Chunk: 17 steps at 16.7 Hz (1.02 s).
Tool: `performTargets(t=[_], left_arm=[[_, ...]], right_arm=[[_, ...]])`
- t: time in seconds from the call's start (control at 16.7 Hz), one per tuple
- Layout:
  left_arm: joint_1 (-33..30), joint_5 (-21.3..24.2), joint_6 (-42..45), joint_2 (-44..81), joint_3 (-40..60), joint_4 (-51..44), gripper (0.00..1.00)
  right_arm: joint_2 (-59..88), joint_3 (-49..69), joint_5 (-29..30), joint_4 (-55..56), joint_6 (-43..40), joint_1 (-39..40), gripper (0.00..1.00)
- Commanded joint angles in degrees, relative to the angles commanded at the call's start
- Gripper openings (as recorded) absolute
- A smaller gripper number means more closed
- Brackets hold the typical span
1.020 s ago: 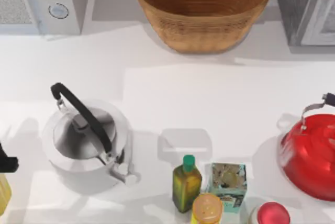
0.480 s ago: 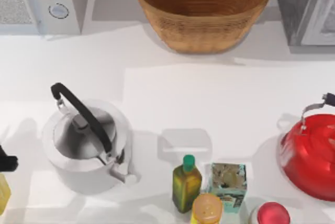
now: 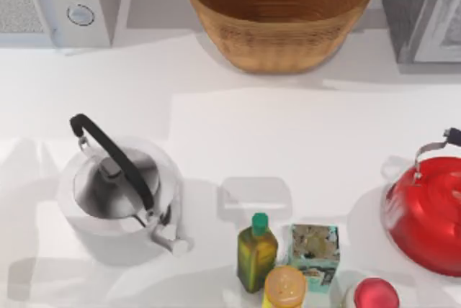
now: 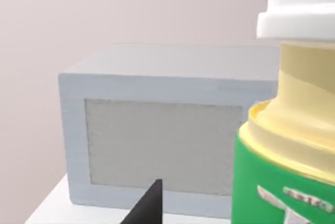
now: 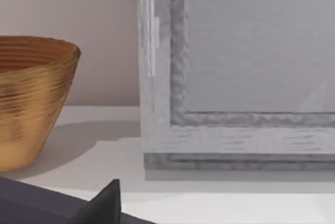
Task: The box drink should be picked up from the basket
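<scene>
- Left gripper [image 4: 152, 205]: just a dark tip poking into the left wrist view, and I cannot tell how wide it stands or whether it has hold of anything
- Right up against it is the drink [image 4: 293, 130], looming close: pale yellow body, white cap, green band with white marks, upright, cut off by the frame edges
- Whether gripper and drink touch is hidden below the frame
- Behind them stands the microwave [image 4: 157, 145], grey mesh door facing the camera, so the drink is out by the microwave and well apart from the basket [image 3: 279, 16]
- Right gripper [image 5: 104, 203]: a dark wedge low in the right wrist view, with a dark slab beside it; cannot tell its opening either
- Beyond it, the basket's ribbed wall and a grey cabinet [image 5: 235, 77], door frame wavy and hard to read
- From above, the basket sits at the table's back, between microwave and cabinet, ribbed inside on show
- Nearer the front: white kettle [image 3: 119, 193] at left, red kettle [image 3: 428, 222] cut by the right edge
- Between them a green-capped bottle [image 3: 256, 250] and a teal carton [image 3: 314, 250], side by side
- An orange cap [image 3: 285, 286] and a red cap [image 3: 374, 295] are clipped at the bottom edge
</scene>
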Motion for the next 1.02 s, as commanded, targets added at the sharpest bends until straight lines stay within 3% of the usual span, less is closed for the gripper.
performTargets(t=[0.6, 1.02], left_arm=[[6.13, -6.31, 0.93, 35.91, 4.04, 37.47, 0.00], [7.35, -7.54, 1.17, 42.90, 4.98, 45.05, 0.00]], right_arm=[[0.00, 0.00, 0.00, 0.00, 0.00, 0.00, 1.00], [0.00, 0.00, 0.00, 0.00, 0.00, 0.00, 1.00]])
